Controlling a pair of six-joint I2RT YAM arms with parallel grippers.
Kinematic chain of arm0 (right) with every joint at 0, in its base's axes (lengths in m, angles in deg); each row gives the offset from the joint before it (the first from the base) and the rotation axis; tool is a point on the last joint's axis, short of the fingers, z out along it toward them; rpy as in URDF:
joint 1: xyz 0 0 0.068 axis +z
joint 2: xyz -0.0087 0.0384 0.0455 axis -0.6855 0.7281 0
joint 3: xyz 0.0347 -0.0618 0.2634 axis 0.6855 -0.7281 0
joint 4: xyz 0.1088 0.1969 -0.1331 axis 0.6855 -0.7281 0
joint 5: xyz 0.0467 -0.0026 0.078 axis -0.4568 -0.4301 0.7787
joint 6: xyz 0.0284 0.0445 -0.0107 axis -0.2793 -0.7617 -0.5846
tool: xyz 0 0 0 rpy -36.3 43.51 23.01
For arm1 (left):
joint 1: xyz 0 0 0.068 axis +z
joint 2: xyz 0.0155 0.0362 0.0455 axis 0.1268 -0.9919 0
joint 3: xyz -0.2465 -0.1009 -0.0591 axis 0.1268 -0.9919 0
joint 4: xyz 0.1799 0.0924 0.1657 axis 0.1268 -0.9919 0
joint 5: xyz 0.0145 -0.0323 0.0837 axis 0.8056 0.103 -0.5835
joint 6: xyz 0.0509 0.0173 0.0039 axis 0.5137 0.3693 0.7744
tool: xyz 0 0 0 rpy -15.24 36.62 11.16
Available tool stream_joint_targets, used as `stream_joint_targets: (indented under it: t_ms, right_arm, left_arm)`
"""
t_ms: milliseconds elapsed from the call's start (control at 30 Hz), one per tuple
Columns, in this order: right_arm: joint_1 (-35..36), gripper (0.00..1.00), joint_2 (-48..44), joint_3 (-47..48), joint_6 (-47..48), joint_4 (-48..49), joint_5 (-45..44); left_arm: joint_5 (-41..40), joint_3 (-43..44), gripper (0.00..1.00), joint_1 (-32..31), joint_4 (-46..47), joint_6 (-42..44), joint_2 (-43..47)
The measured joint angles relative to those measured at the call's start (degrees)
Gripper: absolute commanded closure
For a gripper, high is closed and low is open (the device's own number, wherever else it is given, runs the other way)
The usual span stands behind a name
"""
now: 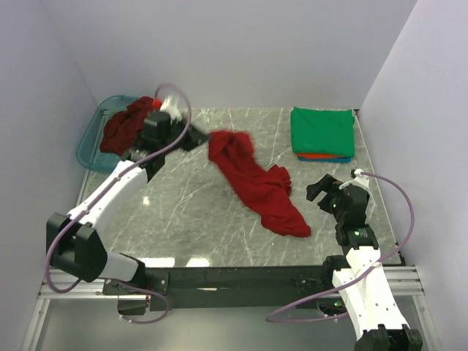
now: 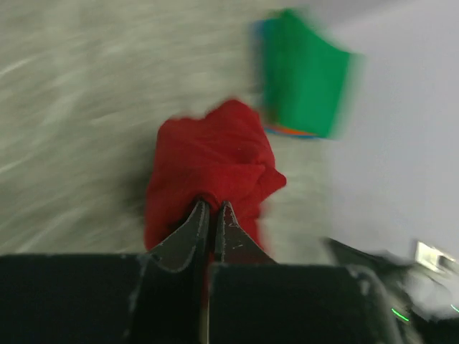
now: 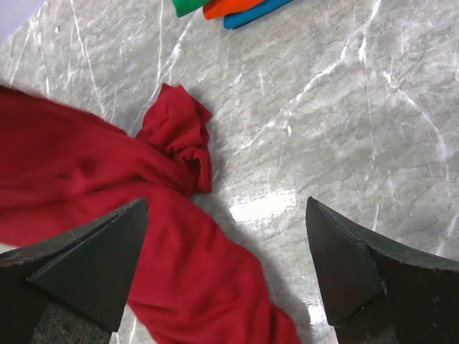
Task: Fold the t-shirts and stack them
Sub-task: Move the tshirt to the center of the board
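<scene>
A bright red t-shirt (image 1: 256, 184) lies crumpled in a long strip across the middle of the marble table (image 1: 183, 212). My left gripper (image 1: 199, 137) is shut on its far upper end and holds that end lifted; the left wrist view shows the cloth (image 2: 211, 161) pinched between the fingertips. My right gripper (image 1: 322, 190) is open and empty, just right of the shirt's near end (image 3: 186, 287). A maroon t-shirt (image 1: 124, 128) sits bunched in the teal basket (image 1: 89, 146). A folded stack, green (image 1: 322, 131) over orange-red and blue, lies at the back right.
White walls close in the table on the left, back and right. The teal basket stands at the back left corner. The arm bases and a black rail (image 1: 241, 278) run along the near edge.
</scene>
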Motion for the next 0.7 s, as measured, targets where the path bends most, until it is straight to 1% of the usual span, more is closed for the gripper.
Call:
stream_joint_targets:
  t_ms: [33,100,133,200,233,333,367,433,467,533,567,700]
  right_arm:
    - [0.0,0.04,0.2,0.0,0.1,0.0,0.0]
    - [0.0,0.04,0.8,0.0,0.3,0.0,0.0]
    - [0.0,0.04,1.1,0.0,0.6,0.0,0.0]
    - [0.0,0.04,1.4,0.0,0.9,0.0,0.2]
    - [0.0,0.04,1.5,0.0,1.0,0.1,0.4]
    - [0.0,0.04,2.6,0.0,1.6,0.4,1.2]
    - [0.0,0.04,3.0,0.0,1.8,0.6,1.6]
    - [0.3,0.04,4.2,0.1,2.1,0.9,2.3]
    - [0.8,0.04,5.0,0.2,2.3,1.0,2.4]
    - [2.3,0.04,6.5,1.0,2.5,0.9,2.9]
    - [3.8,0.04,7.6,1.7,2.8,1.1,2.9]
    - [11.1,0.04,12.4,5.1,4.2,1.4,2.4]
  left_arm:
    - [-1.0,-3.2,0.93,1.9,-1.0,-1.0,0.0]
    - [-4.2,-12.4,0.8,5.5,-2.4,-2.5,0.5]
    - [-5.4,-15.5,0.77,6.8,-3.3,-2.9,0.8]
    - [-7.6,-20.6,0.78,8.2,-5.5,-3.6,2.2]
    - [-8.6,-22.3,0.77,8.2,-6.7,-3.6,3.6]
    - [-10.1,-23.7,0.68,7.6,-7.9,-3.4,8.4]
    - [-10.5,-23.7,0.58,7.5,-7.6,-3.3,10.1]
    - [-11.6,-23.7,0.53,7.5,-7.1,-3.0,12.3]
    - [-12.1,-23.7,0.48,7.5,-7.1,-2.9,12.9]
    - [-13.2,-23.7,0.47,7.6,-7.5,-2.8,13.2]
    - [-13.7,-23.7,0.43,7.8,-8.0,-2.8,13.2]
    - [-14.2,-24.1,0.36,8.7,-8.8,-2.4,12.2]
